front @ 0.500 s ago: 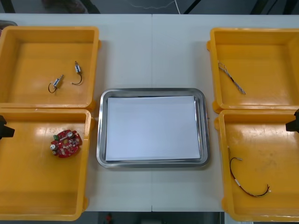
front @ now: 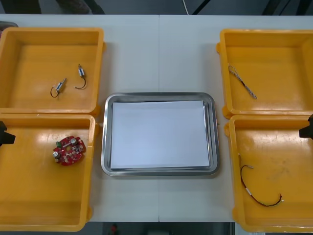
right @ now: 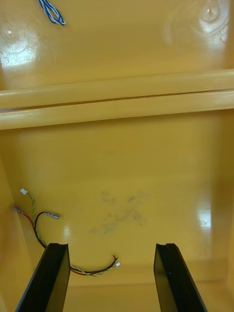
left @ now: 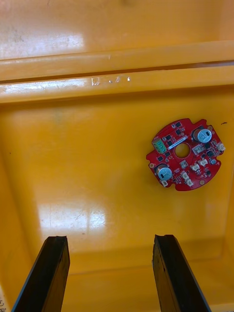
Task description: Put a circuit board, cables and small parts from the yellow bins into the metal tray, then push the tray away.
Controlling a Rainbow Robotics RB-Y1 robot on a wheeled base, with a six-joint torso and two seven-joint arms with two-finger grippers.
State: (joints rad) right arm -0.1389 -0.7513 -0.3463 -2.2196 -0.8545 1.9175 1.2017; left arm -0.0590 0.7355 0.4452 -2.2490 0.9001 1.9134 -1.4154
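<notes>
Left gripper [left: 111,239] hangs over the near left bin [front: 44,205], fingers wide apart, nothing between them. The circuit board [left: 185,154] lies flat on the bin floor ahead of it, out past the tray-side finger, not touching it. Right gripper [right: 111,246] is over the near right bin [front: 274,147], also wide and empty. I see the red and yellow cable [right: 48,214] curling just by one finger. The tray [front: 159,96] sits between the two hands, white inside. The blue and white cable [right: 51,12] is in the bin beyond.
</notes>
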